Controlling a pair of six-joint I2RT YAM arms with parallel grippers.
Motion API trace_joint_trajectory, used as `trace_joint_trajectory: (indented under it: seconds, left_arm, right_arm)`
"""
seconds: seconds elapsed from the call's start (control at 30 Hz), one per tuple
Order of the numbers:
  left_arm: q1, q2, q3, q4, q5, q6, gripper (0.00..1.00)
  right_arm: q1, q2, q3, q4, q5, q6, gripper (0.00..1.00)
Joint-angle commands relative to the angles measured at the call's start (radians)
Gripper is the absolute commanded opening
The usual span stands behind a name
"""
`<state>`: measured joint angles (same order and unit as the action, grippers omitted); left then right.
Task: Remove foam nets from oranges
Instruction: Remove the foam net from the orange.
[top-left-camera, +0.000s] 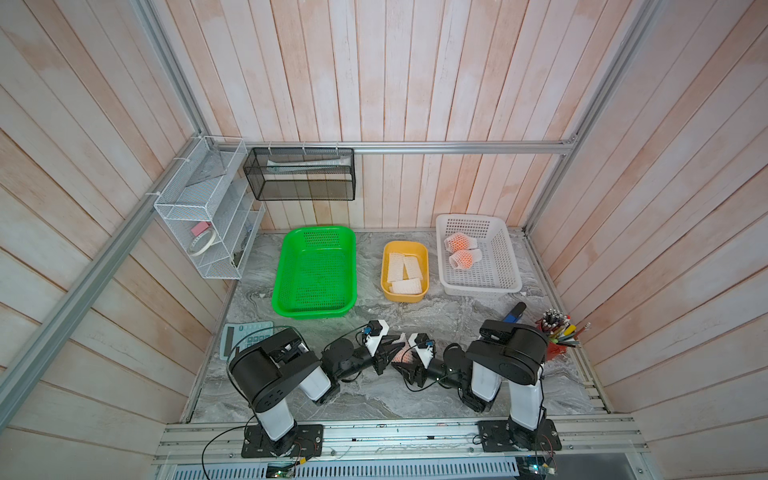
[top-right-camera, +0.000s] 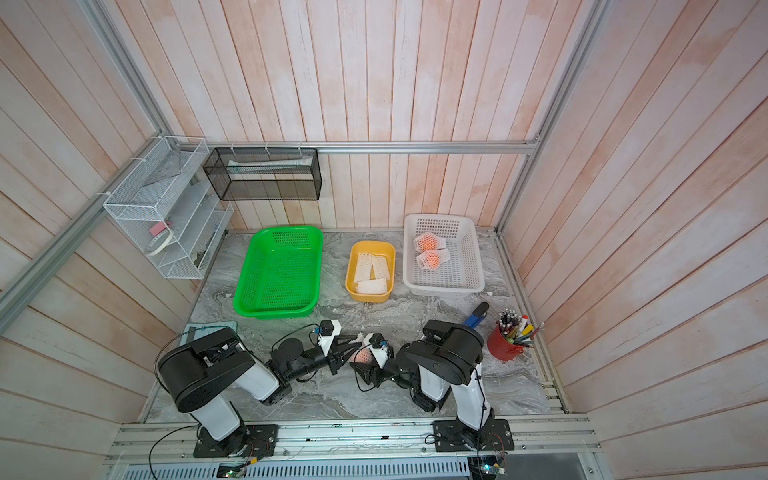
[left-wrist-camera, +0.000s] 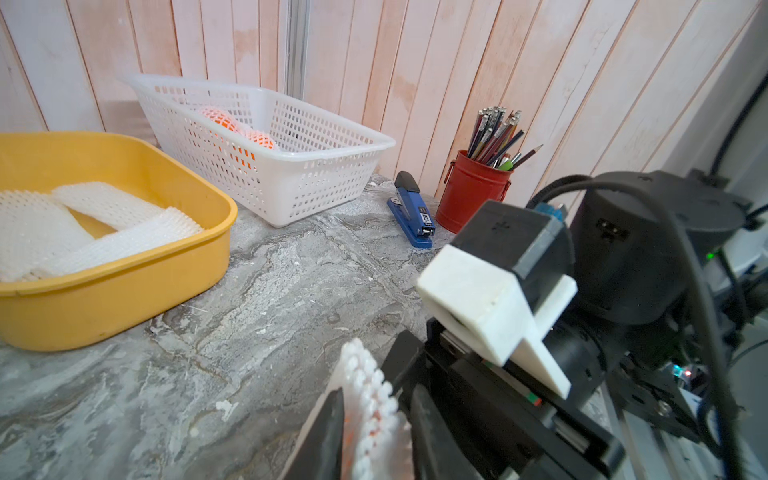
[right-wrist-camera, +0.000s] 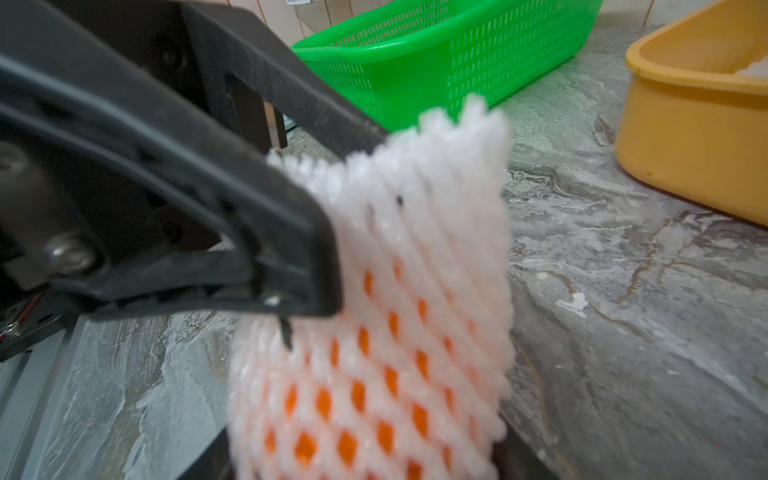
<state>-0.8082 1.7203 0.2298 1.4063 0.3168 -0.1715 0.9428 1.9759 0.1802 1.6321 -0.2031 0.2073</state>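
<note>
In both top views, going from left to right, the green basket (top-left-camera: 314, 272) stands empty at about ten o'clock from the grippers, the yellow tub (top-left-camera: 404, 249) with flat loose foam nets (top-left-camera: 406, 286) at twelve o'clock, and the white basket (top-left-camera: 478, 286) with two netted oranges (top-left-camera: 462, 258) at about one o'clock. At the front middle of the table the two arms meet. The left gripper (top-left-camera: 397, 345) reaches toward three o'clock, and in the right wrist view its black fingers (right-wrist-camera: 291, 249) are pressed on the free end of the foam net (right-wrist-camera: 415, 208), pinching it. The right gripper (top-left-camera: 405, 365) comes from the other side, and it seems to hold the netted orange (right-wrist-camera: 353, 395) from below; its jaws are part open. The net's long axis runs roughly between the two grippers, from the orange toward the left arm. I judge the next move is a pull by the left gripper along this axis, toward nine o'clock.
</note>
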Motion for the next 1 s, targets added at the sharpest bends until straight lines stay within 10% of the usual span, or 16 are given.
trace_joint_trajectory:
  seconds: [0.0, 0.17, 0.67, 0.97]
  left_arm:
    - [-0.004, 0.002, 0.003, 0.027, 0.013, 0.022, 0.22]
    - [-0.004, 0.026, 0.000, 0.033, 0.034, 0.035, 0.00]
    - [-0.013, 0.024, -0.043, 0.074, -0.022, 0.057, 0.00]
    - [-0.026, -0.027, -0.056, 0.050, -0.044, 0.085, 0.00]
  right_arm:
    - [0.008, -0.009, -0.013, 0.148, 0.004, -0.017, 0.68]
    - [0.003, 0.010, -0.010, 0.174, -0.009, 0.008, 0.73]
    - [-0.010, -0.089, -0.055, 0.152, -0.024, 0.084, 0.90]
    - [-0.007, -0.279, 0.046, -0.285, -0.051, 0.024, 0.90]
